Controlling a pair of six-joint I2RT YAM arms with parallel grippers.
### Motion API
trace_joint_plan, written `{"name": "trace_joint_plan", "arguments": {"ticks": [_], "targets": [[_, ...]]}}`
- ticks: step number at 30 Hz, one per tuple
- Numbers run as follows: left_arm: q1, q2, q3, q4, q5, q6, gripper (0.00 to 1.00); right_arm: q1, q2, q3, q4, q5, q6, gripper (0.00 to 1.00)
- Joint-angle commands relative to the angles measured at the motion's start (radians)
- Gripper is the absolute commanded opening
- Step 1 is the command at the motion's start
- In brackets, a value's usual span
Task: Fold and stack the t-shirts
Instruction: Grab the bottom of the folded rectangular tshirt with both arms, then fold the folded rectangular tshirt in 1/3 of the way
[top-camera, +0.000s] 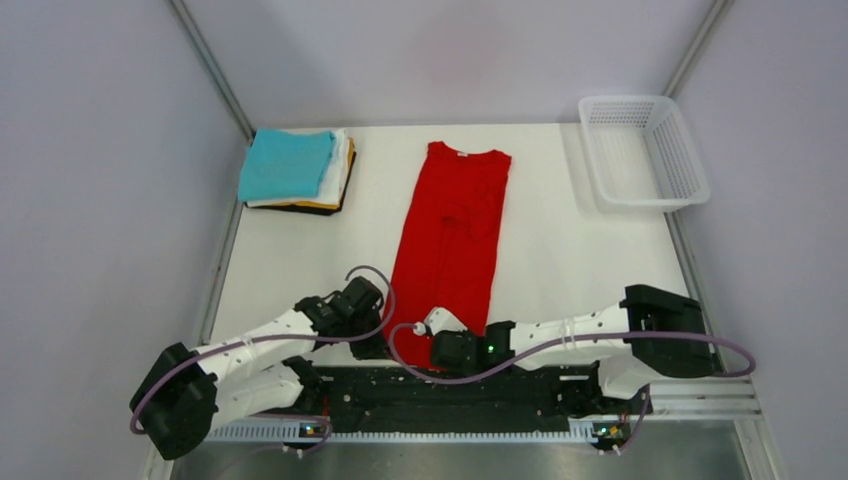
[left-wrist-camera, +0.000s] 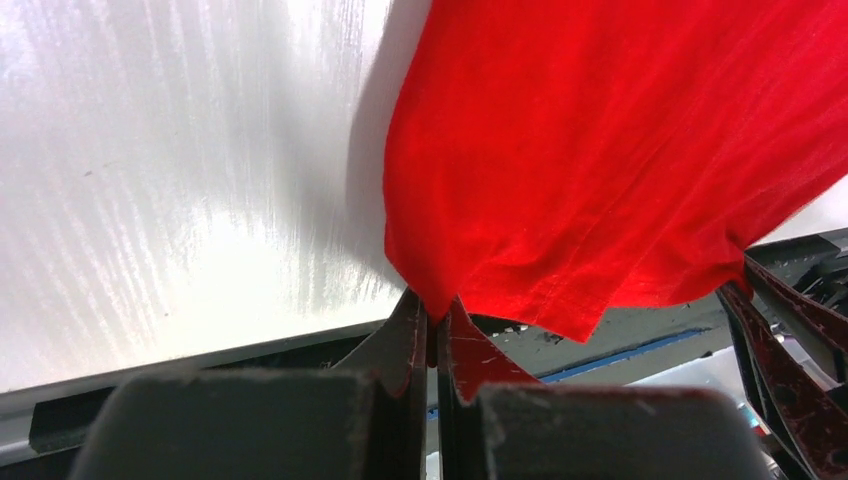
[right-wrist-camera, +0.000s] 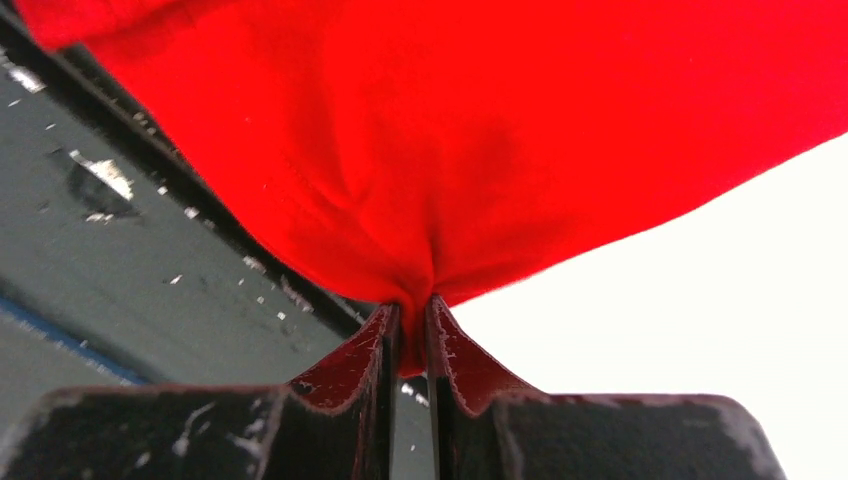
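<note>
The red t-shirt (top-camera: 452, 225) lies folded into a long narrow strip down the middle of the table (top-camera: 580, 260), with its collar at the far end and its hem at the near edge. The left gripper (left-wrist-camera: 432, 315) has its jaws pinched tight on the hem's left corner, and the right gripper (right-wrist-camera: 412, 318) is clamped just as tightly on the hem's right side, the cloth puckering into each. The stack of folded t-shirts (top-camera: 298, 172) sits at the far left corner, teal on top of white, yellow-orange and dark ones, well apart from the white mesh basket (top-camera: 645, 150) at the far right corner.
</note>
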Motion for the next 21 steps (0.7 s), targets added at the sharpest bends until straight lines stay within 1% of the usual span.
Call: {"name": "trace_joint_plan", "arguments": {"ticks": [1,4,6,8,13,17,21], "targets": [[-0.004,-0.063,0.036,-0.046,-0.026,-0.016,0.00,0.004,-0.110,0.013,-0.025,-0.091,0.020,0.14],[-0.003,-0.105,0.058,-0.046,-0.013,-0.014,0.00,-0.008,-0.158,0.031,-0.022,-0.118,0.017,0.14],[-0.003,-0.112,0.093,-0.031,-0.009,0.003,0.00,-0.052,-0.176,0.048,-0.023,-0.131,0.010,0.14],[-0.003,-0.093,0.149,-0.025,-0.038,0.032,0.00,-0.107,-0.196,0.056,-0.022,-0.131,0.001,0.14],[0.005,0.045,0.315,-0.026,-0.207,0.084,0.00,-0.230,-0.240,0.053,-0.009,-0.092,-0.041,0.12],[0.038,0.178,0.481,-0.043,-0.243,0.154,0.00,-0.332,-0.252,0.058,0.033,-0.039,-0.057,0.12],[0.103,0.293,0.573,-0.016,-0.212,0.221,0.00,-0.456,-0.254,0.080,0.105,-0.034,-0.050,0.12]]}}
